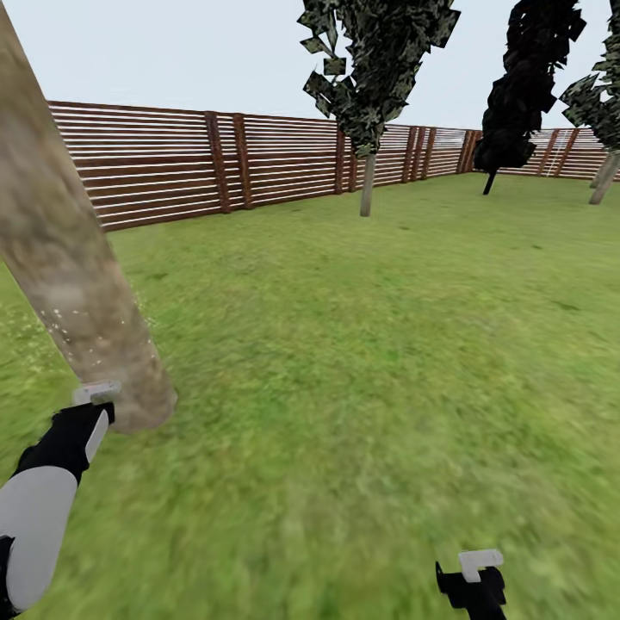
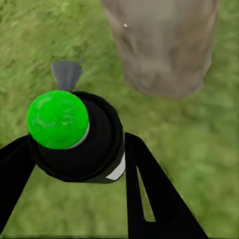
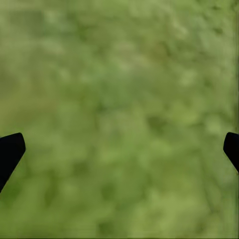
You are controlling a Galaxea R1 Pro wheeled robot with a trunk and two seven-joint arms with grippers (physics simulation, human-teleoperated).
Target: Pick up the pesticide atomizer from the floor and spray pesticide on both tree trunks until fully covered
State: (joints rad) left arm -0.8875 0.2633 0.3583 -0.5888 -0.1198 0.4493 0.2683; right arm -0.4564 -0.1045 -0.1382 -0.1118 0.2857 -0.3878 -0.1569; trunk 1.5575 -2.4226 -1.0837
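Right, the left gripper point(image 2: 74, 164) is clamped on the atomizer point(image 2: 87, 144), black fingers point(image 2: 154, 194) pressed to either side of the dark bottle, and its top shows bright green point(image 2: 57, 119) in the left wrist view, with a grey nozzle point(image 2: 66, 74) poking out beyond it over the grass. A corner of the white label point(image 2: 118, 172) peeks out by one finger. The bottle sits close to the base of the trunk point(image 2: 164, 45), a thick grey-beige column meeting the lawn just ahead of the nozzle. From the head camera, the left arm point(image 1: 39, 508) reaches up from the lower left, white forearm and black wrist, with the gripper point(image 1: 95, 396) right against the foot of the near trunk point(image 1: 60, 241), which leans across the left side. Tiny white specks point(image 1: 60, 323) dot the bark low down and the air just beside it. Over on the right, the other gripper point(image 1: 474, 577) hangs low over bare grass point(image 1: 362, 362), and in its wrist view the two black fingertips point(image 3: 10, 152) sit wide apart at the picture's edges, nothing between them. Further off, a second tree point(image 1: 368, 185) with a pale trunk and ragged dark crown stands near the slatted fence point(image 1: 172, 164), an all-black tree point(image 1: 525, 86) to its right.
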